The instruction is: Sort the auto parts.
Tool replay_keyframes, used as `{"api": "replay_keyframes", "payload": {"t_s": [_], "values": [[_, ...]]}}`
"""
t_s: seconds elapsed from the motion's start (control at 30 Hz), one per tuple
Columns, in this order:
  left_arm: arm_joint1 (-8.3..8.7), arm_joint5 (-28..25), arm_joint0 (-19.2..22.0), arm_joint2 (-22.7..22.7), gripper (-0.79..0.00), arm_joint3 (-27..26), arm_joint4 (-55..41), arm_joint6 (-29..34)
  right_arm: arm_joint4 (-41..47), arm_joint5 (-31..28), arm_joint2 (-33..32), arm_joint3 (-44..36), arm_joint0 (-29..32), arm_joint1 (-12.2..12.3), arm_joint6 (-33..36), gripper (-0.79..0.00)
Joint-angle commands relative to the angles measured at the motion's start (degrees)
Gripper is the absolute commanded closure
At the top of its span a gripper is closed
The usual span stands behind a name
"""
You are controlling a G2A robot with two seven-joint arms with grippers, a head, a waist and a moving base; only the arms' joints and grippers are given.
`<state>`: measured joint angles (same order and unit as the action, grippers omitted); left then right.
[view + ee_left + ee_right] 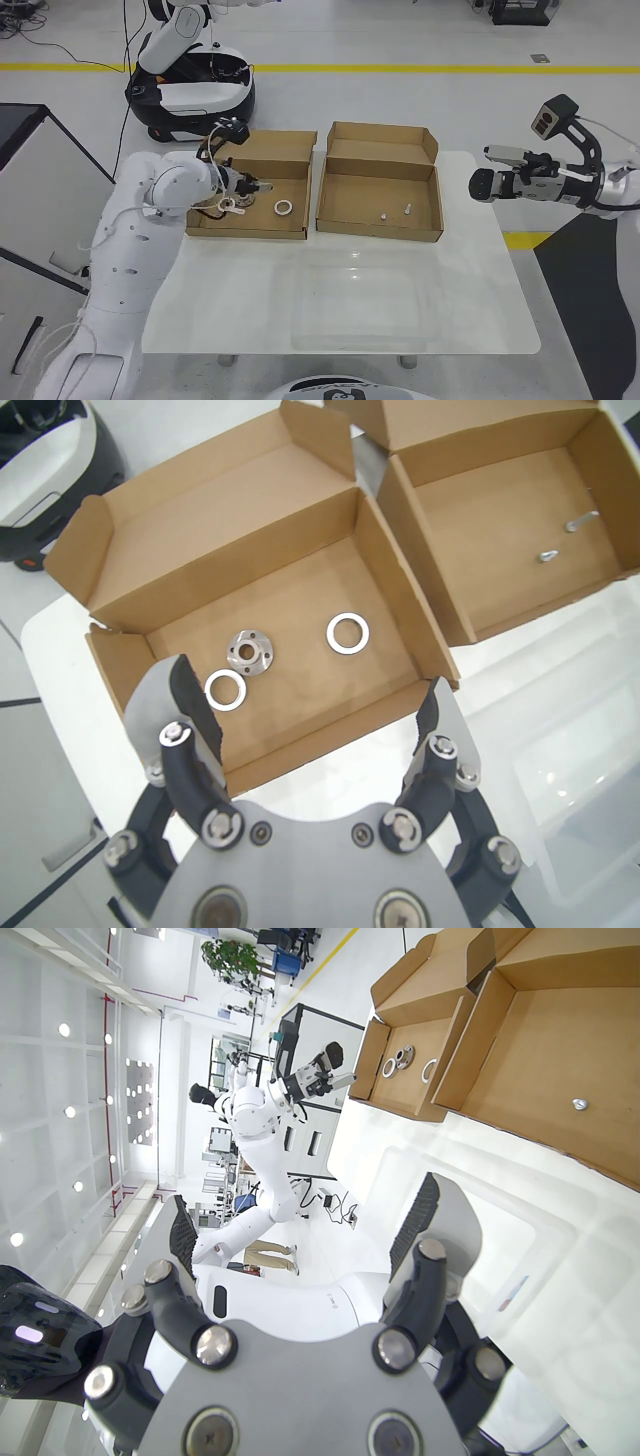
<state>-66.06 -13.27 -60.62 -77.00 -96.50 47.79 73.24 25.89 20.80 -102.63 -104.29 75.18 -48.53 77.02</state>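
Two open cardboard boxes stand side by side at the table's far side. The left box [262, 228] [280, 565] holds two flat metal rings [226, 690] [349, 633] and a round flanged hub [247, 652]. Two small bolts [407, 209] [548, 556] lie in the right box [380, 200] [505, 525]. My left gripper [262, 186] [310, 700] hangs open and empty above the left box's near-left part. Out past the table's right edge, my right gripper [497, 152] [305, 1223] is open and holds nothing.
A clear plastic bin [355, 305] sits on the white table [480, 270] in front of the boxes. Another robot's black and white base [190, 95] stands on the floor behind the table. Yellow floor lines run behind and to the right.
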Motion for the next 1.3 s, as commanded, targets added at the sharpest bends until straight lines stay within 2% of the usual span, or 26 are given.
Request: {"api": "replay_keyframes", "payload": {"t_s": [0.0, 0.13, 0.23, 0.5, 1.27], "values": [[0.49, -4.2, -2.1, -3.1, -0.785, -1.7, -4.9, -1.4, 0.0, 0.0, 0.0, 0.0, 0.0, 0.0, 0.0, -0.785], [1.43, -11.1, -5.7, -8.6, -0.785, -4.1, -12.6, -3.7, 0.0, 0.0, 0.0, 0.0, 0.0, 0.0, 0.0, -0.785], [2.04, -14.5, -7.5, -11.9, -0.785, -4.4, -18.3, -4.4, 0.0, 0.0, 0.0, 0.0, 0.0, 0.0, 0.0, -0.785], [3.29, -21.6, -9.2, -16.7, -0.785, -2.7, -32.0, -5.4, 0.0, 0.0, 0.0, 0.0, 0.0, 0.0, 0.0, -0.785], [3.29, -21.6, -9.2, -16.7, -0.785, -2.7, -32.0, -5.4, 0.0, 0.0, 0.0, 0.0, 0.0, 0.0, 0.0, -0.784]]}}
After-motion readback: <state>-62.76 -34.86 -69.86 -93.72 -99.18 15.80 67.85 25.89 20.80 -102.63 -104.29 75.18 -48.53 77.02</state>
